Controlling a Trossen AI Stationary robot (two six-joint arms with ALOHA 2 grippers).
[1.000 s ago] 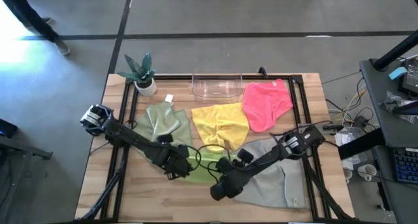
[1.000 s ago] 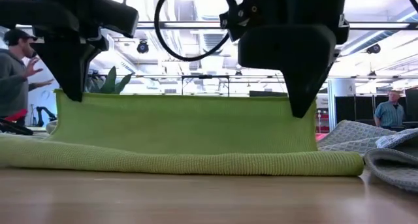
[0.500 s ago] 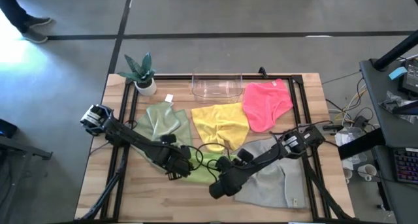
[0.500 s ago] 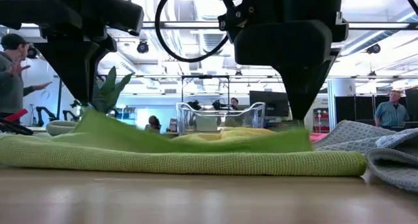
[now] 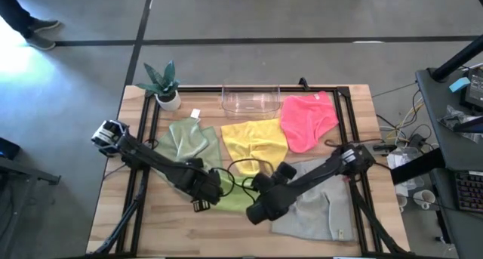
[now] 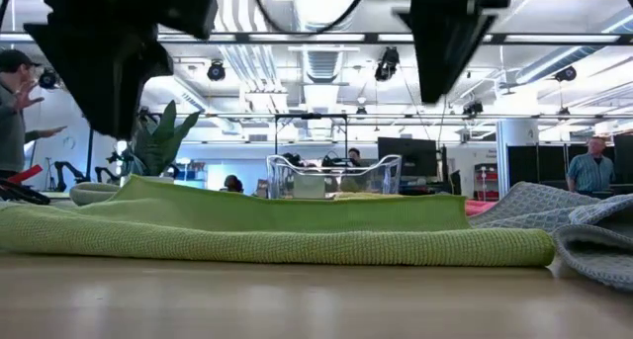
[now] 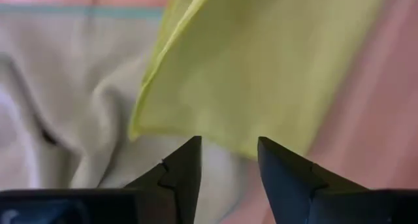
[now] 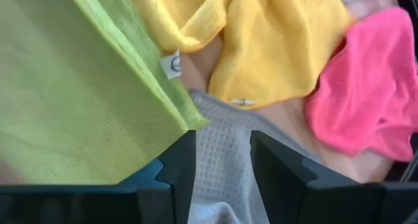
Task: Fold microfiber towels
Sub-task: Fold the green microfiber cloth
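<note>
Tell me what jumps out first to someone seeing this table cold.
The lime green towel lies folded flat at the table's front middle, with the left gripper and the right gripper both open just above it. Behind it spread the yellow towel, the hot pink towel to the right and the sage green towel to the left; the light grey towel lies front right.

The lime green towel [image 6: 287, 230] lies folded flat, both pincers raised above it.
</note>
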